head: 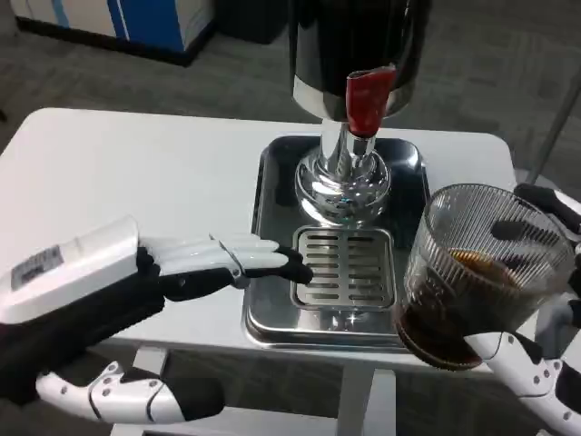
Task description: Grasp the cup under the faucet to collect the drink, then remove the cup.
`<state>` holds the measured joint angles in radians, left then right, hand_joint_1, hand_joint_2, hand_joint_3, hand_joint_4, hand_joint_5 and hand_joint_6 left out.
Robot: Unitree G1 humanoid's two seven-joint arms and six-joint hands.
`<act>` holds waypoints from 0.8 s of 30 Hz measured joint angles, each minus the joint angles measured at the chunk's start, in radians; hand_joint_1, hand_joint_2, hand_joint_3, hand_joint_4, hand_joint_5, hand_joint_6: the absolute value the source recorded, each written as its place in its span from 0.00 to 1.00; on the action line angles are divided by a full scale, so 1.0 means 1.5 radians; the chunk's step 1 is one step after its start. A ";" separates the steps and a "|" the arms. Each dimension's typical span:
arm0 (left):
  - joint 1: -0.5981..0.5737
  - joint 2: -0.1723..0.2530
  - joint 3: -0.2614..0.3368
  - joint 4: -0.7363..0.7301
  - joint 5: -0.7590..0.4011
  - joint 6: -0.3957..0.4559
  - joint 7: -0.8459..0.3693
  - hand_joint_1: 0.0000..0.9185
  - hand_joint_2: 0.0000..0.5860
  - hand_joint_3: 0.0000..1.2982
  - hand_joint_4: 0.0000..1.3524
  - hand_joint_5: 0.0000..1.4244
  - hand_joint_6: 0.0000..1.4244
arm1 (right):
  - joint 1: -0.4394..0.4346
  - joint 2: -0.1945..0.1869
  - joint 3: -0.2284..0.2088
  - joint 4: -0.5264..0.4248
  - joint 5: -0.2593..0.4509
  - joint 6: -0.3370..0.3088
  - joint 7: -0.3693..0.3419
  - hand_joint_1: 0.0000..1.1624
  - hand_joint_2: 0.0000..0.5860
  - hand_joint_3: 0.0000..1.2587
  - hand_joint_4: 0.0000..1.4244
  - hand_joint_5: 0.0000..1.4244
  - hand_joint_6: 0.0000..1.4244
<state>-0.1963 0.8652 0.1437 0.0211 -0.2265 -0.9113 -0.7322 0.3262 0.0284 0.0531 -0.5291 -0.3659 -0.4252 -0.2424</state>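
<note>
The ribbed glass cup [486, 272], partly filled with dark drink, was gripped by the right hand [545, 354] to the right of the drip tray [272, 322], while the left hand [213, 266] was held flat, fingers extended and grasping nothing, at the tray's left edge.

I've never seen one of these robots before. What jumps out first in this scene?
The ribbed glass cup, holding dark drink, stands out at lower right, gripped by the right hand. Behind it, a shiny drink dispenser with a red faucet lever stands on a metal tray. The left hand stretches its fingers toward the tray's edge.
</note>
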 measured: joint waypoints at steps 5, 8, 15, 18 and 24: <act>0.000 0.000 0.001 0.000 0.000 0.000 0.000 0.00 0.34 0.16 0.09 0.09 0.25 | 0.000 0.001 0.000 -0.004 0.000 0.000 0.003 0.64 0.41 0.58 0.65 0.79 0.98; 0.000 0.000 0.002 -0.004 0.000 0.000 0.000 0.00 0.34 0.16 0.09 0.09 0.25 | 0.000 0.001 0.000 -0.009 0.000 0.000 0.004 0.64 0.41 0.59 0.65 0.79 0.98; 0.004 0.000 0.005 -0.012 -0.001 0.005 0.000 0.00 0.34 0.16 0.09 0.09 0.25 | 0.000 0.001 0.000 -0.014 0.001 0.000 0.006 0.64 0.42 0.59 0.66 0.79 0.98; 0.009 0.000 0.012 -0.013 -0.003 0.006 0.000 0.00 0.34 0.16 0.09 0.09 0.25 | 0.000 0.001 0.000 -0.016 0.001 0.000 0.008 0.63 0.42 0.59 0.66 0.79 0.98; 0.022 0.000 0.021 -0.023 -0.003 0.011 0.000 0.00 0.34 0.16 0.09 0.10 0.25 | 0.008 0.002 0.001 -0.016 0.001 0.000 0.009 0.63 0.42 0.60 0.66 0.80 0.98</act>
<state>-0.1631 0.8652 0.1759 -0.0132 -0.2315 -0.8951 -0.7325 0.3379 0.0317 0.0552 -0.5527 -0.3636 -0.4256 -0.2284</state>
